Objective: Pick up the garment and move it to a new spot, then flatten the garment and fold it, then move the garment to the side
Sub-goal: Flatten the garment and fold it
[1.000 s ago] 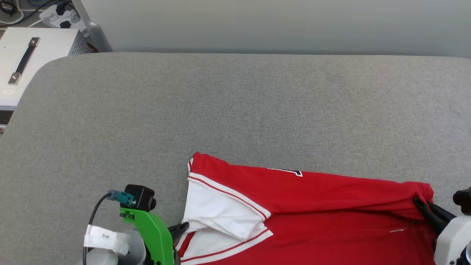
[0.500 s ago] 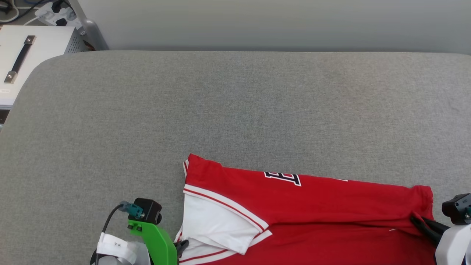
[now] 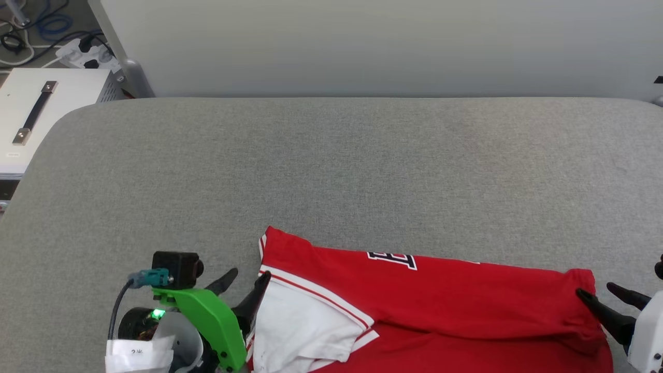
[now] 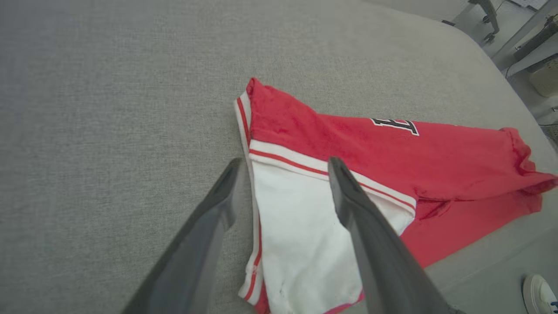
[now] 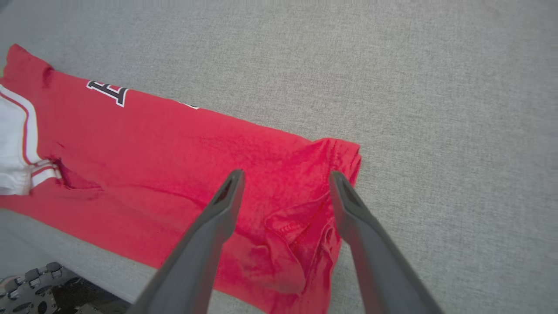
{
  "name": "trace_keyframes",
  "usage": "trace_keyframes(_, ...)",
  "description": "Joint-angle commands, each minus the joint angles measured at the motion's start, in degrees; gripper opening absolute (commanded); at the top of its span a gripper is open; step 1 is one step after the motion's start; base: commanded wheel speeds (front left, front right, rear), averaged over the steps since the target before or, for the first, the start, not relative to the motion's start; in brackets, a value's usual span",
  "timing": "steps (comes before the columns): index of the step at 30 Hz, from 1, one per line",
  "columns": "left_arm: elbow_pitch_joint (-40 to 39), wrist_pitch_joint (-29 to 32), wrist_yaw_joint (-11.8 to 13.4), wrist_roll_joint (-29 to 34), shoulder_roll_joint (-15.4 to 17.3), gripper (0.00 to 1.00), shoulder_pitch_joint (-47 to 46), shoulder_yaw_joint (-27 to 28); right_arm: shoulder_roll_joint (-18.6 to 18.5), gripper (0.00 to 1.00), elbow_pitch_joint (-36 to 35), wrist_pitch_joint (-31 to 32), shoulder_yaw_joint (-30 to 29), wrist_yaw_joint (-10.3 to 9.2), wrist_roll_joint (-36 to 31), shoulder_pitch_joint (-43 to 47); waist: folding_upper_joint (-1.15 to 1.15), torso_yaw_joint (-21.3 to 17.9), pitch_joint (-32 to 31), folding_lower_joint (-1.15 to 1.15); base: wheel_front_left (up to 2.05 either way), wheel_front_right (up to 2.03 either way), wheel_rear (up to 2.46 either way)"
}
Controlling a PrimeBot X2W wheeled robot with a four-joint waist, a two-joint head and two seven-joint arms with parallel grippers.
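The left end effector (image 3: pixel 247 275) has its two long dark fingers spread apart, and nothing is pinched between them. In the left wrist view, one finger (image 4: pixel 218 205) is over bare grey cloth just beside the shirt. The other finger (image 4: pixel 353 205) is over the white short sleeve (image 4: pixel 296 226). It is not clear if that finger touches the sleeve. A bright green plastic bracket (image 3: pixel 207 321) and a small black camera (image 3: pixel 176 267) sit on that wrist.

The right end effector (image 3: pixel 595 289) also has its fingers wide apart and holds nothing. In the right wrist view its fingers sit on each side of a bunched red corner (image 5: pixel 305 226) of the shirt.

The red jersey T-shirt with white sleeves (image 3: pixel 440 290) lies between the two end effectors. It is on the near part of the grey cloth-covered worktop (image 3: pixel 331 171), a bit to the right, and it reaches the near edge. It is folded over along its length. The sleeve with its red-and-white stripe trim is at the left end. The dark letters with white outlines (image 3: pixel 392 259) peek out along the far fold.

Past the far edge stands a pale wall (image 3: pixel 362 46). At the far left sits a white box with a dark handle (image 3: pixel 36 109), with a white power strip (image 3: pixel 85 52) behind it.
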Motion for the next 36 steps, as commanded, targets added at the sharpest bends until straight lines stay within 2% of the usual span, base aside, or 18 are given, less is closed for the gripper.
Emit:
trace_keyframes(1,-0.57,-2.12,0.03,0.94,-0.67,1.0,-0.7,0.61,0.98,1.0,-0.25,1.28,-1.69,-0.04,0.04,1.08,0.0,-0.11,-0.16,0.0,0.0,0.0,0.0)
trace_keyframes(5,-0.62,-9.0,-0.39,3.98,-1.5,1.0,-1.01,1.64,4.59,1.0,-0.26,5.78,-7.54,-0.04,-1.86,3.23,0.0,-0.05,-0.19,0.0,0.0,0.0,0.0)
trace_keyframes(11,2.27,-19.27,-1.08,8.34,-2.24,1.0,-0.64,2.68,11.58,1.0,0.65,11.86,-15.9,-0.04,-8.4,6.47,0.0,0.47,0.51,0.0,0.0,0.0,0.0)
trace_keyframes(15,5.38,-23.54,-0.78,10.55,-2.18,1.0,0.29,4.64,15.53,1.0,1.68,13.93,-20.32,-0.04,-13.57,7.81,0.0,0.97,1.2,0.0,0.0,0.0,0.0)
trace_keyframes(19,7.43,-24.75,-1.65,12.03,-2.8,1.0,1.44,7.35,18.93,1.0,2.88,14.94,-24.29,-0.04,-17.03,8.39,0.0,1.59,2.01,0.0,0.0,0.0,0.0)
trace_keyframes(25,8.68,-24.92,-3.93,14.58,-4.69,1.0,2.35,10.78,21.67,1.0,4.47,16.61,-26.8,-0.04,-18.35,8.34,0.0,2.27,3.47,0.0,0.0,0.0,0.0)
trace_keyframes(32,9.24,-24.93,-6.3,17.45,-7.01,1.0,1.67,13.68,23.24,1.0,8.05,18.01,-25.3,-0.04,-17.71,7.69,0.0,2.93,5.41,0.0,0.0,0.0,0.0)
trace_keyframes(36,9.89,-24.94,-7.44,18.6,-8.06,1.0,1.21,14.62,25.29,1.0,8.84,17.55,-23.33,-0.04,-14.42,6.86,0.0,2.99,5.88,0.0,0.0,0.0,0.0)
